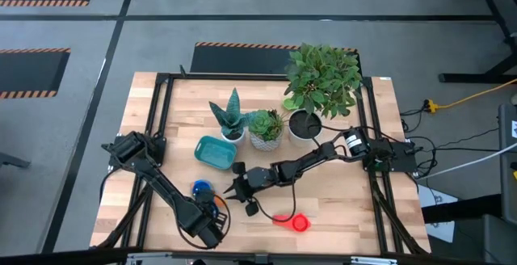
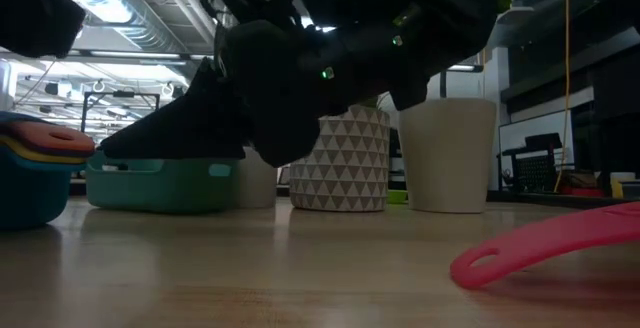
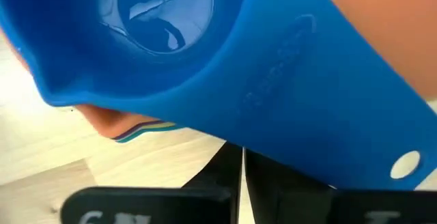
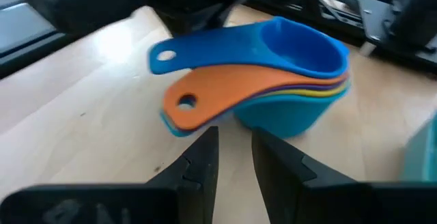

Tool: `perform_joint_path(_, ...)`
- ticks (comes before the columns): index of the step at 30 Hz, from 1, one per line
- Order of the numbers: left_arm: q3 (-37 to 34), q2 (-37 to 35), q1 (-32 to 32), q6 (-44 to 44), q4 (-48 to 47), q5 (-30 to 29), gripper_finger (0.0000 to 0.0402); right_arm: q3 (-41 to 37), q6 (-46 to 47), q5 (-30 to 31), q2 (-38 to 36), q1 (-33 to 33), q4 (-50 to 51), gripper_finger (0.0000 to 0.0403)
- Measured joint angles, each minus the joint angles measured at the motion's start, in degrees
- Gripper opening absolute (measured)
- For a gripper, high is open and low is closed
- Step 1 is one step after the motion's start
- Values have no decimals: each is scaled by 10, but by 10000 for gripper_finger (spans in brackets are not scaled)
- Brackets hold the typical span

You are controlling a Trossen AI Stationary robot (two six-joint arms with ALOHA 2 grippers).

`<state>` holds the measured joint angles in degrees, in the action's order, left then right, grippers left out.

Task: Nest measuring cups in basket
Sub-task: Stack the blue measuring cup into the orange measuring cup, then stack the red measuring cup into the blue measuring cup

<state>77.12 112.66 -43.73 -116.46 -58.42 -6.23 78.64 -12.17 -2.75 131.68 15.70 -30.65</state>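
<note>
The left gripper [image 1: 212, 213] holds its jaws together near the stacked cups [image 1: 201, 189]. The right gripper's [image 4: 234, 157] jaws stand slightly apart just right of the stack. A red cup [image 1: 292, 221] lies alone on the table [image 1: 347, 208].

The dark left two-finger gripper [image 1: 212, 208] sits at seven o'clock, fingers pressed together. The dark right two-finger gripper [image 1: 237, 186] reaches toward nine o'clock, fingers slightly parted.

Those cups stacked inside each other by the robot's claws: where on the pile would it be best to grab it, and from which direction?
Probably by the handles. The stack of measuring cups has its flat blue handle and orange handle fanned out toward the right gripper, whose fingers stand slightly apart right in front of them. Sliding in level from that side and pinching the thin handles looks easier than gripping the round bowls.
</note>
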Motion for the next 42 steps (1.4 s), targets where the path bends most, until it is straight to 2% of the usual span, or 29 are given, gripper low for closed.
perform_joint_path(4, 0, 0, 11, 0, 14, -17, 1, 0, -4, -28, 0, 0, 0, 94)
perform_joint_path(14, 0, 0, 33, 46, 39, -23, 7, 0, -4, -29, 0, 0, 0, 94)
perform_joint_path(21, 1, -2, 21, 46, 41, 19, 5, 0, -3, -29, 0, 0, 1, 94)
perform_joint_path(24, 21, -2, 8, 49, 29, 29, 9, 0, -3, -29, 0, 0, 2, 94)
perform_joint_path(30, 96, -3, -14, 121, -12, 25, 10, 0, -2, -29, -26, 0, 57, 94)
perform_joint_path(35, 166, -3, -22, 228, -74, -28, 10, 0, -1, -29, -69, 0, 136, 94)
perform_joint_path(42, 251, -4, 6, 413, -179, -181, 11, 0, 46, -29, -160, 1, 323, 94)
